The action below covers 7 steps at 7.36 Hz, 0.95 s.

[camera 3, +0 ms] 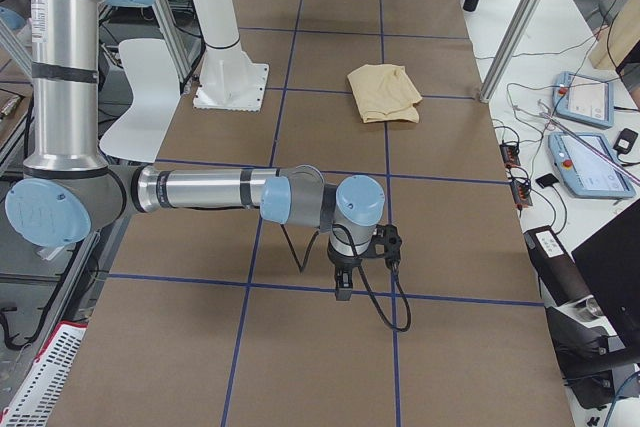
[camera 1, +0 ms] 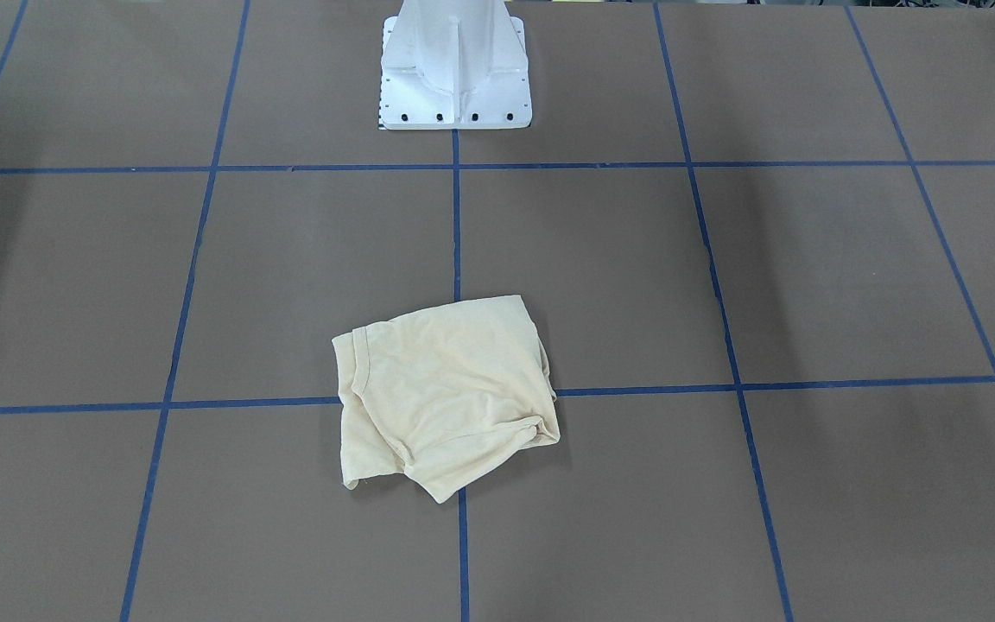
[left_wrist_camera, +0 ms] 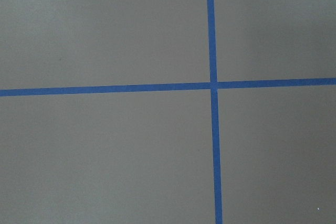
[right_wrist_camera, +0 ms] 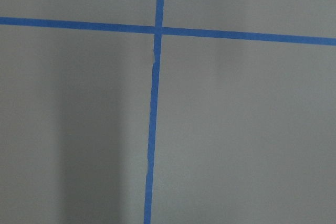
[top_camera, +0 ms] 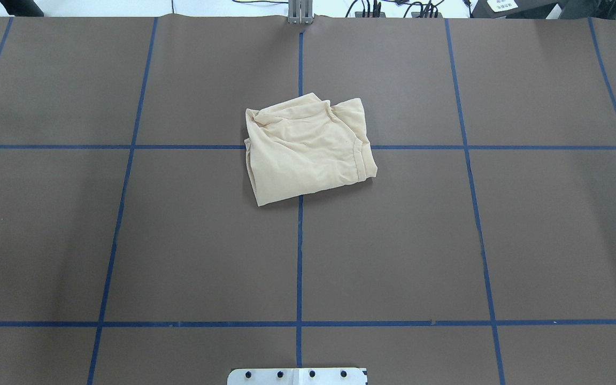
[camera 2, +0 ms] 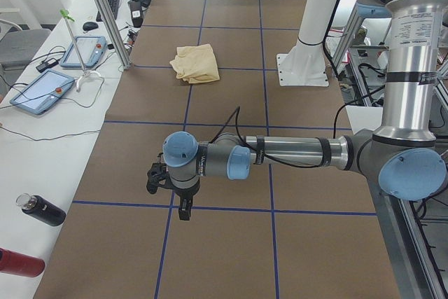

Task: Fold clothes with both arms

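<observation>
Whether the left end effector (camera 2: pixel 183 212) or right end effector (camera 3: pixel 343 291) is apart, I cannot tell.

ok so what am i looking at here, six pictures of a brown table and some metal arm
It is a robot with a left arm and a right arm, caught at one moment. Two cameras look down on the brown table from opposite sides, two look along it from its ends, and one on each wrist sees only table and blue tape. A cream shirt, roughly folded, lies mid-table. The left tool and right tool hang over bare table away from it, nothing in them.
</observation>
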Motion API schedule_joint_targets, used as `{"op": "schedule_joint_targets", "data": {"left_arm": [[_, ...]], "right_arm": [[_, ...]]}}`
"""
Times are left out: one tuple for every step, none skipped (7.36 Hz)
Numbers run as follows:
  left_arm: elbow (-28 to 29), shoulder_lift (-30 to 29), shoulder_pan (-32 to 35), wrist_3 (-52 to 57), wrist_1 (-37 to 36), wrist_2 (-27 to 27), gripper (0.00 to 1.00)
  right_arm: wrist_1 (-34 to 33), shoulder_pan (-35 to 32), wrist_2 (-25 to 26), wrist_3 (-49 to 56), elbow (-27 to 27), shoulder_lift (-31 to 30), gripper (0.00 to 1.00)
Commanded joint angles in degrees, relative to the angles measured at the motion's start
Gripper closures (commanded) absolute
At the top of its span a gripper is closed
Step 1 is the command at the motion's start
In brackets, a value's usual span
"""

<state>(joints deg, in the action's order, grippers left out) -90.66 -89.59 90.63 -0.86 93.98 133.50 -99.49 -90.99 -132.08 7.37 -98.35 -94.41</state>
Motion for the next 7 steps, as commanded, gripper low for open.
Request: {"op": "schedule_joint_targets", "data": {"left_arm": [[0.0, 0.0, 0.0, -0.1, 0.1, 0.1, 0.00], [0.0, 0.0, 0.0, -0.1, 0.1, 0.1, 0.00], [0.0, -0.1, 0.0, -0.1, 0.1, 0.1, 0.00], [0.0, -0.1, 0.0, -0.1, 0.1, 0.1, 0.00], [0.0, -0.1, 0.0, -0.1, 0.1, 0.1, 0.00], [0.0, -0.2, 0.0, -0.1, 0.1, 0.0, 0.00], [0.0, -0.2, 0.0, -0.1, 0.1, 0.0, 0.00]], "right_arm": [[0.0, 1.1, 0.1, -0.5, 0.1, 0.0, 0.00], [0.0, 1.7, 0.0, -1.6, 0.1, 0.2, 0.00], [0.0, 2.3, 0.0, -1.7, 0.1, 0.4, 0.00], [0.0, 3.5, 0.0, -2.2, 0.2, 0.8, 0.00], [0.1, 4.3, 0.0, -3.4, 0.2, 1.0, 0.00], [0.0, 4.4, -0.1, -3.6, 0.3, 1.6, 0.00], [0.1, 4.5, -0.4, -3.6, 0.4, 2.3, 0.00]]}}
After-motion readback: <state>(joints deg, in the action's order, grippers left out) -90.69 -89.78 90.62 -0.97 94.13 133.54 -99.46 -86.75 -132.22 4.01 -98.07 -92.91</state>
